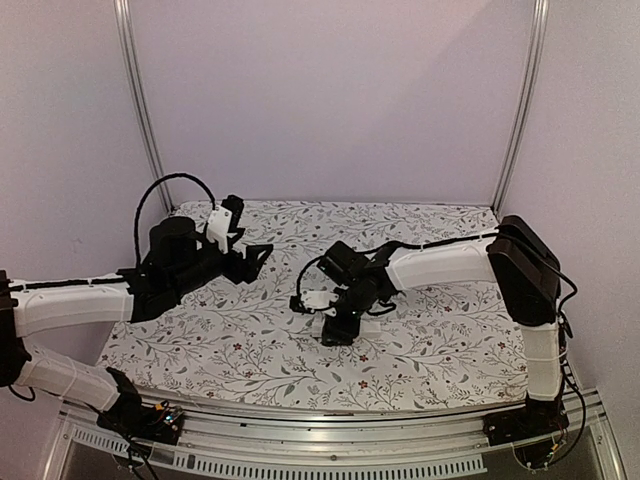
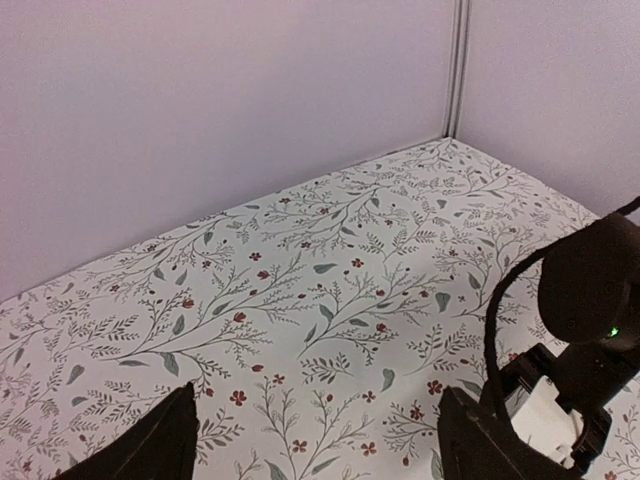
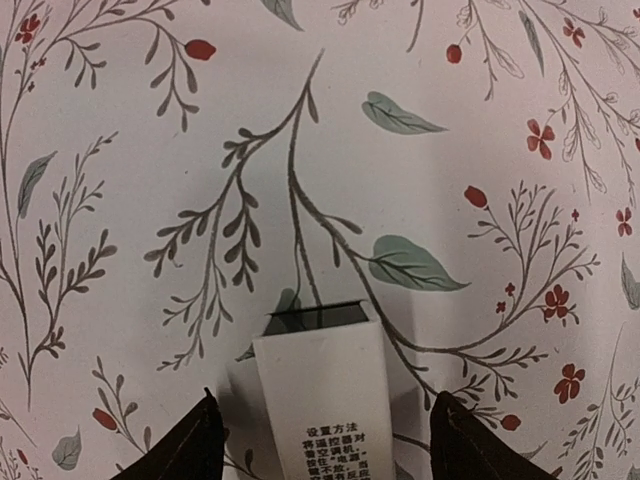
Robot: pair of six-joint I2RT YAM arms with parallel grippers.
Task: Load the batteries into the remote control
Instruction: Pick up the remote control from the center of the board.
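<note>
Right wrist view looks straight down on the remote control point(image 3: 320, 390), a flat white bar lying on the flowered tablecloth point(image 3: 130, 150) with its near part running out of the bottom of the picture. Small black print shows on its upper face, and a dark strip runs along its far end; whether that strip is the battery slot or only shadow cannot be told. The right gripper point(image 3: 322, 402) is spread wide, one dark fingertip on each side of the bar, with a strip of cloth showing between each fingertip and the bar's edges, so it straddles the bar without clasping it. From the top external view the right gripper point(image 1: 338, 325) points down at the middle of the table with its arm bent in from the right, and the bar is mostly hidden beneath it. The left gripper point(image 1: 258, 262) is raised over the left part of the cloth, well apart from the right one. In the left wrist view the left gripper point(image 2: 318, 392) has its fingers far apart with only patterned cloth between them, and the black wrist of the right arm point(image 2: 590, 300) shows at the right edge with a small green light.
</note>
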